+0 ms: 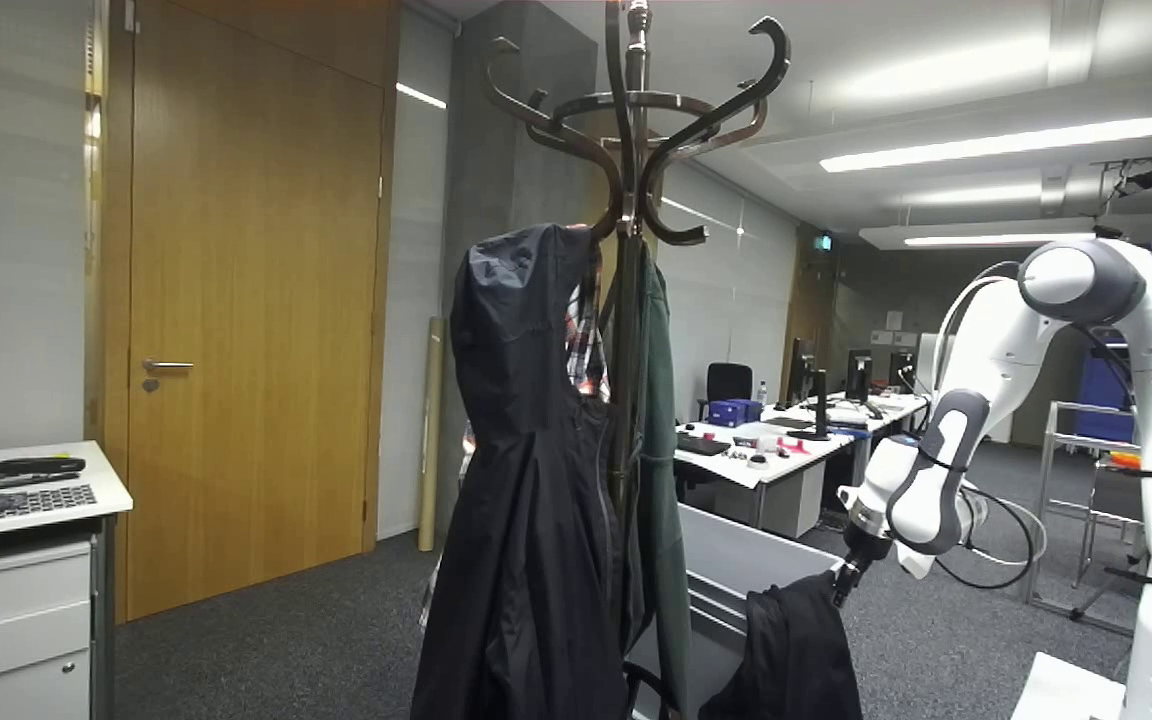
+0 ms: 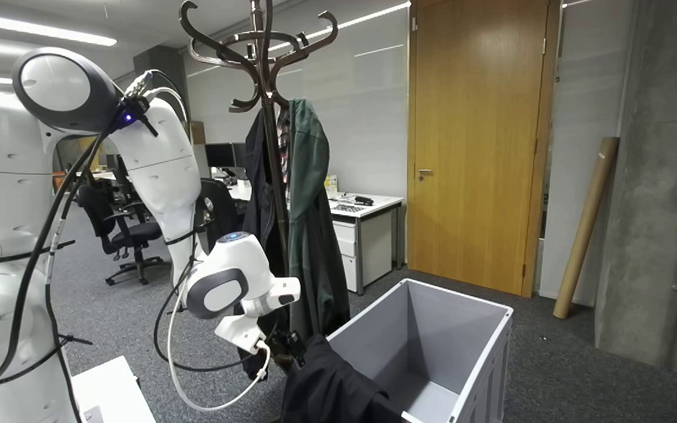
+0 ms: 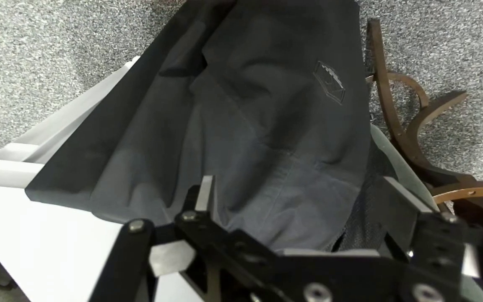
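Jacket [image 3: 262, 121], black, draped over an edge of the grey crate [image 2: 456, 329], looks soft and light, so we'd favour a loose fold [image 3: 145, 180] for our tool [image 3: 305, 195], its fingers [image 3: 205, 196] apart.

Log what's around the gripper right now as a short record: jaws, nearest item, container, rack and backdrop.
Jaws: spread well apart on the gripper
Nearest item: black garment, draped over the edge of a grey bin
Contact: cannot tell whether the jaws touch it
Container: open-topped, on the floor
Furniture: dark coat rack, upright beside the bin
Hung up: dark hooded jacket, green jacket, plaid garment
Backdrop: shut wooden door, leaning cardboard tube
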Controlling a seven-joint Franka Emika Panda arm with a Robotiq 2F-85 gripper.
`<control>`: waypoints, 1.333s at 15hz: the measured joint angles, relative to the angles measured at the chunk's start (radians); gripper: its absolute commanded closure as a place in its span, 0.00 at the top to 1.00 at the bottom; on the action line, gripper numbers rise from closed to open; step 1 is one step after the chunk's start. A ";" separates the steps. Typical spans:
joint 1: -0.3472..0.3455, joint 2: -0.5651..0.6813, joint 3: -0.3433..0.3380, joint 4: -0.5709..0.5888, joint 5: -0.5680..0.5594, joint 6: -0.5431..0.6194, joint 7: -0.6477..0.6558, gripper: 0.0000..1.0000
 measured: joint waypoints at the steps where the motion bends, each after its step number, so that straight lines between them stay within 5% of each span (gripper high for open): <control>1: 0.000 0.009 0.000 0.001 0.001 0.011 0.005 1.00; 20: -0.001 0.262 0.046 0.189 0.025 0.039 0.033 1.00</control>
